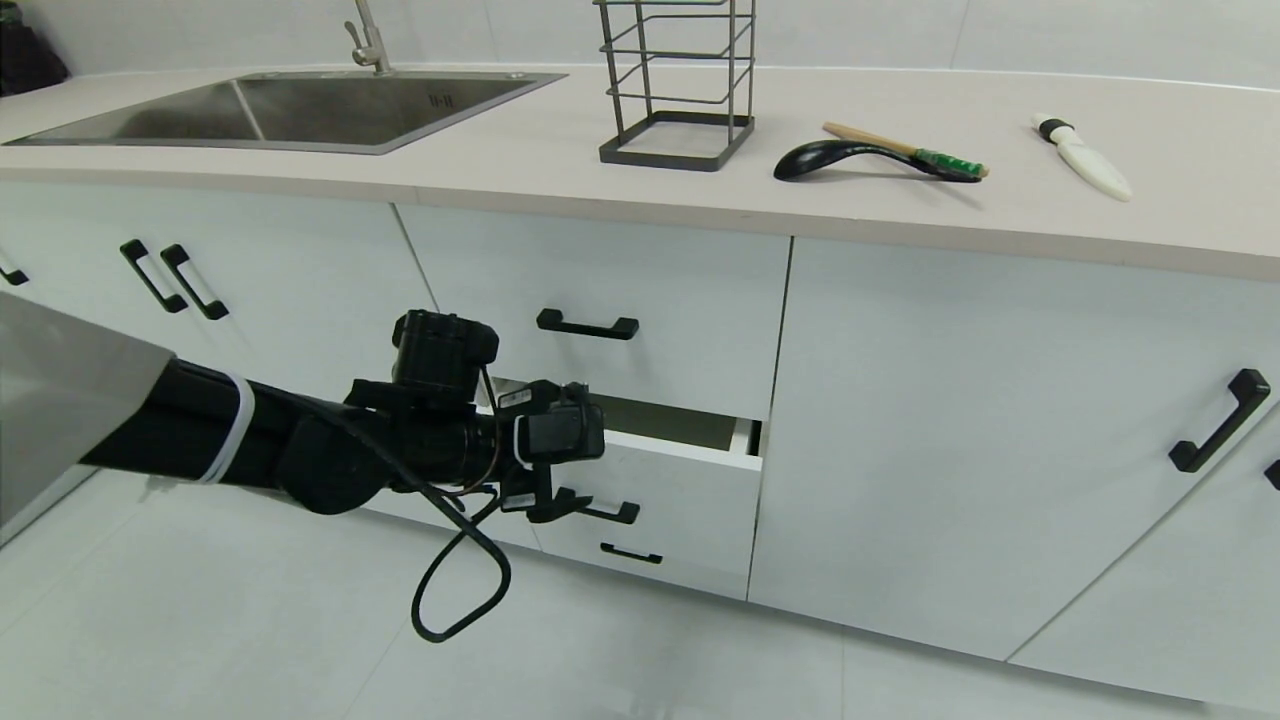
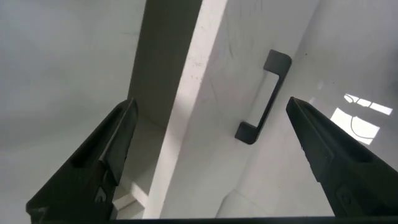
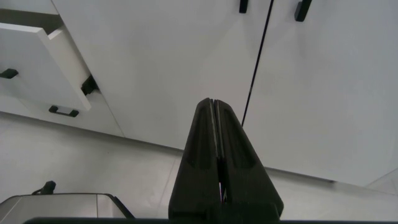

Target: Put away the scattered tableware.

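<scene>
Head view: pale table (image 1: 500, 150) runs across the top, with a steel sink (image 1: 300, 108) and faucet (image 1: 368, 40) at its left end and a dark wire rack (image 1: 678, 90) standing upright near the middle. The scattered tableware lies to the right of the rack. A black spoon (image 1: 850, 158) rests flat with a wooden stick with a green end (image 1: 905, 148) lying across its handle, touching it. A white brush with a black band (image 1: 1085, 158) lies farther right, well apart from the spoon. Below the table, one white drawer (image 1: 680, 470) stands partly pulled out, a dark gap showing above its front. The left claw (image 1: 565, 505) sits low at the drawer front, right at its black handle (image 1: 612, 513); contact cannot be judged here. Left wrist view: left claw (image 2: 211, 106) spread wide, holding nothing. The drawer's front edge and a black handle (image 2: 264, 96) show between the two fingers (image 2: 106, 155), and the handle is apart from both. Right wrist view: right claw (image 3: 214, 106) closed with its fingers pressed together and empty, hanging before white cabinet doors (image 3: 323, 93) above the grey floor (image 3: 112, 162), with the open drawer (image 3: 37, 62) off to one side.
</scene>
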{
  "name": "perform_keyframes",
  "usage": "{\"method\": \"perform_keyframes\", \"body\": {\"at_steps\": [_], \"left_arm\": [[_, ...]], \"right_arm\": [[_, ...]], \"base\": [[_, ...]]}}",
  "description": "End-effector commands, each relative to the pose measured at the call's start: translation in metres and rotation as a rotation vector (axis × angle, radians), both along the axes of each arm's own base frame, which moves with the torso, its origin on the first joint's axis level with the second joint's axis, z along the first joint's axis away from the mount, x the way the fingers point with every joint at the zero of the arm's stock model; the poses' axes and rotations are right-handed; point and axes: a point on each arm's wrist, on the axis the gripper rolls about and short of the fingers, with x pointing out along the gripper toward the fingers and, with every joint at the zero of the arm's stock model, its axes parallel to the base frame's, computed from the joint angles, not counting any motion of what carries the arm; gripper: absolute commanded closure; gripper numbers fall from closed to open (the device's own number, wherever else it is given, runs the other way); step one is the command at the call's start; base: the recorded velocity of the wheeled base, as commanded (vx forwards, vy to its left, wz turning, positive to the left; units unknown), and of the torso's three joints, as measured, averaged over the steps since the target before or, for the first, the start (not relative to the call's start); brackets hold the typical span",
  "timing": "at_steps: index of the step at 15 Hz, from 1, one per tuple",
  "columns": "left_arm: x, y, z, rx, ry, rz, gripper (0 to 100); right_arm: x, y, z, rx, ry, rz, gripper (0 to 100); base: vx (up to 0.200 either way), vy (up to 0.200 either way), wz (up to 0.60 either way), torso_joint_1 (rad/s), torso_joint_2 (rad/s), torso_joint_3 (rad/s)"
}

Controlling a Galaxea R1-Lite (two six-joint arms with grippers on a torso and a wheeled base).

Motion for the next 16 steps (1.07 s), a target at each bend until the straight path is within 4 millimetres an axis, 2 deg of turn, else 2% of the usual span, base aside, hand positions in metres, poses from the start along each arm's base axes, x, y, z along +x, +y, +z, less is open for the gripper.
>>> {"method": "perform_keyframes", "body": {"at_steps": [1,5,10,16], "left_arm": [[0.005,-0.001,-0.009,-0.003,0.027,-0.013,0],[0.020,-0.007,-0.008,-0.026,0.016,-0.036,0],[0.016,-0.006,-0.017,0.003,0.066,-0.058,0],[0.000,0.000,-0.029,0.019,0.129,-0.059,0]], "right_arm": [[0.000,0.000,0.000,-0.001,0.001,0.000,100],[0.000,0.000,0.000,0.000,0.001,-0.001,100],[0.000,0.000,0.000,0.000,0.001,0.000,100],[0.000,0.000,0.000,0.000,0.001,-0.001,100]], "base": [[0.000,0.000,0.00,0.000,0.00,0.000],[0.000,0.000,0.00,0.000,0.00,0.000],[0.000,0.000,0.00,0.000,0.00,0.000],[0.000,0.000,0.00,0.000,0.00,0.000]]}}
